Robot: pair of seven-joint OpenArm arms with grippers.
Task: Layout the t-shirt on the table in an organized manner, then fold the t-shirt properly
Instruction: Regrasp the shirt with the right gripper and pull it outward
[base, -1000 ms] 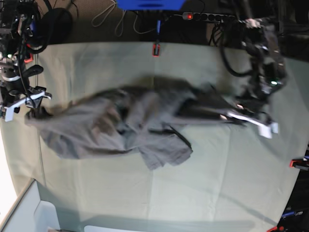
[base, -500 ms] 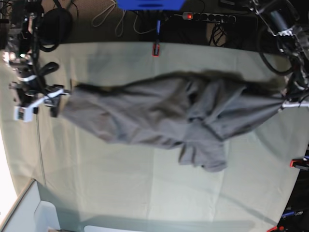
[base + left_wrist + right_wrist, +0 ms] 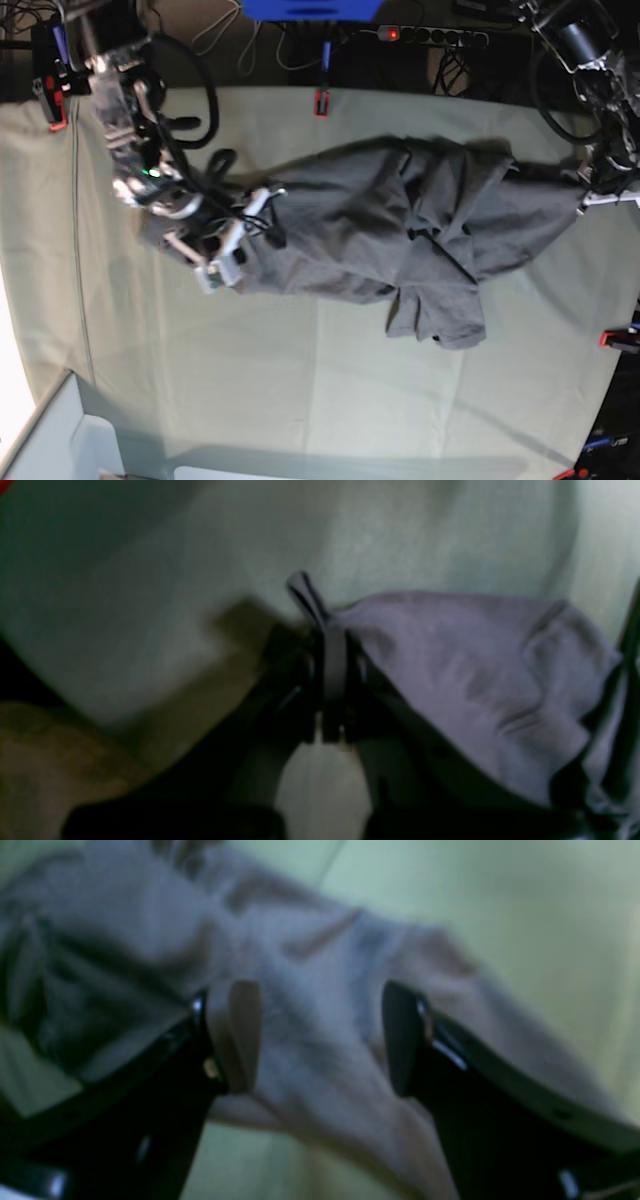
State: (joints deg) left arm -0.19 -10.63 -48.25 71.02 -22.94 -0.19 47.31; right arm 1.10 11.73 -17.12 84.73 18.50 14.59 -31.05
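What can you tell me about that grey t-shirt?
The t-shirt is dark grey, soft-looking fabric, rumpled and stretched sideways across the table, with one creased flap drooping toward the near edge. The left gripper is shut on a pinched bit of its edge. The right gripper hangs open over the other end, with cloth showing between its jaws. It is not yet flat or folded.

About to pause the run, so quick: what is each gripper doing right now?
Left gripper: closed, pinching an edge of the t-shirt.
Right gripper: open, fingers spread over the t-shirt, not gripping it.
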